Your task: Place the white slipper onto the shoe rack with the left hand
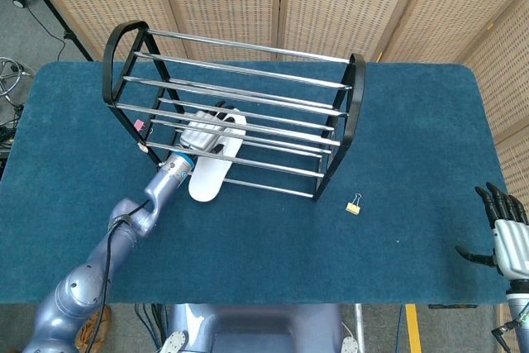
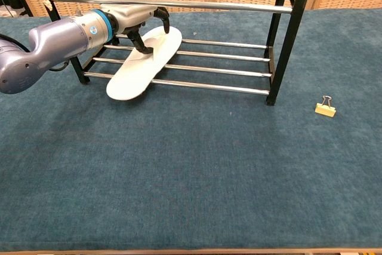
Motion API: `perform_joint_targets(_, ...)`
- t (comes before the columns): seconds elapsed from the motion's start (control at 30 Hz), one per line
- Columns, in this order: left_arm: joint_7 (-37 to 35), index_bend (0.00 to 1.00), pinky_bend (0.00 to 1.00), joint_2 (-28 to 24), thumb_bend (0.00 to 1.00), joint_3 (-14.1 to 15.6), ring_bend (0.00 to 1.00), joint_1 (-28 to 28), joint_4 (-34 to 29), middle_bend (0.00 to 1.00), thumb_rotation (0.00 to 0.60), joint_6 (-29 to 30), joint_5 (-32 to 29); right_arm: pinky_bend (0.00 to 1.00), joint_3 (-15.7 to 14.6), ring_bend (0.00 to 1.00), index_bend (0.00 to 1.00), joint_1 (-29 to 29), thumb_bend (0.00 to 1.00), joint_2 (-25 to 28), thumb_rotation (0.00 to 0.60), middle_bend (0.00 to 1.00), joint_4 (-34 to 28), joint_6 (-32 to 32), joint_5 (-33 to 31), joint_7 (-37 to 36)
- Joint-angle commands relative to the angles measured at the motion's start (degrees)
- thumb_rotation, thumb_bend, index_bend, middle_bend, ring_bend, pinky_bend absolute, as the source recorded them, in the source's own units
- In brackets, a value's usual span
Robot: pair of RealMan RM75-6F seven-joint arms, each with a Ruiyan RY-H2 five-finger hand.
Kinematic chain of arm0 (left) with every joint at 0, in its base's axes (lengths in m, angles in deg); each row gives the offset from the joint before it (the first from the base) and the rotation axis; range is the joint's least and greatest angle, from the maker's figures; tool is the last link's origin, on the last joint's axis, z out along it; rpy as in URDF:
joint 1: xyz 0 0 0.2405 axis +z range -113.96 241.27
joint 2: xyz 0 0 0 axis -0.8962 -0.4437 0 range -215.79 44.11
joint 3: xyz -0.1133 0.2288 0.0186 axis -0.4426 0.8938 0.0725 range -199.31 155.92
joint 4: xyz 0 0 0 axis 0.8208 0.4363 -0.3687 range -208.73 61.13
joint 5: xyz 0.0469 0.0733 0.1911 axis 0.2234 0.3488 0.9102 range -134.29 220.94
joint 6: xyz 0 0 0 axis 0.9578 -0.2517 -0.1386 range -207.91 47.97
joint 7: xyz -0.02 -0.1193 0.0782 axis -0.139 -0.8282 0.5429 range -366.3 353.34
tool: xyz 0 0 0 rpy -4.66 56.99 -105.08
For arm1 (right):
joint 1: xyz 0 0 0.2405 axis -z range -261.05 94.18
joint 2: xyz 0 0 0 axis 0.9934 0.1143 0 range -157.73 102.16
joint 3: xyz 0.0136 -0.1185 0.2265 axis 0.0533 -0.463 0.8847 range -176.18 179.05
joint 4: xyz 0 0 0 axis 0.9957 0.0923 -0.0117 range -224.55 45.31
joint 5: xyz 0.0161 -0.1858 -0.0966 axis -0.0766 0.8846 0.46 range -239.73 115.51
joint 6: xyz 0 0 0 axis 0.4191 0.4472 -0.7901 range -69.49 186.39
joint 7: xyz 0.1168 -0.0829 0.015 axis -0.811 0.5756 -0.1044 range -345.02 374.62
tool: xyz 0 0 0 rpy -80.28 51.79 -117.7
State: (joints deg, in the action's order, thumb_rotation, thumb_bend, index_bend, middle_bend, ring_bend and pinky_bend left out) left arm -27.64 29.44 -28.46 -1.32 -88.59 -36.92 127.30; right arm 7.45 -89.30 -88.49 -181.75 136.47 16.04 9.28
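Glossy metal shoe rack (image 1: 248, 88), matt carpet (image 2: 197, 171)
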Motion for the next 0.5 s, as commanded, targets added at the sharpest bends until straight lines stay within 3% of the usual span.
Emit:
perform_joint_targets(0.03,0.6,0.31,0.27,-1.0,0.27,0.2,0.05,0.4,-1.4,0.11,0.600,0.4,0.0,0.00,-0.1,0.00,0.00,0.0,0.00,0.0,0.600,0.00,-0.1,0.1,0.2,0.0)
perform_joint_targets(0.5,5.2,0.25,0.25,-6.8,0.16,-0.1,0.02,3.4,-12.1,0.07,0.600,2.7,-1.1,0.00,-0.5,0.00,0.00,0.6,0.00,0.6,0.600,0.00,-1.3,1.8,2.0,-0.5)
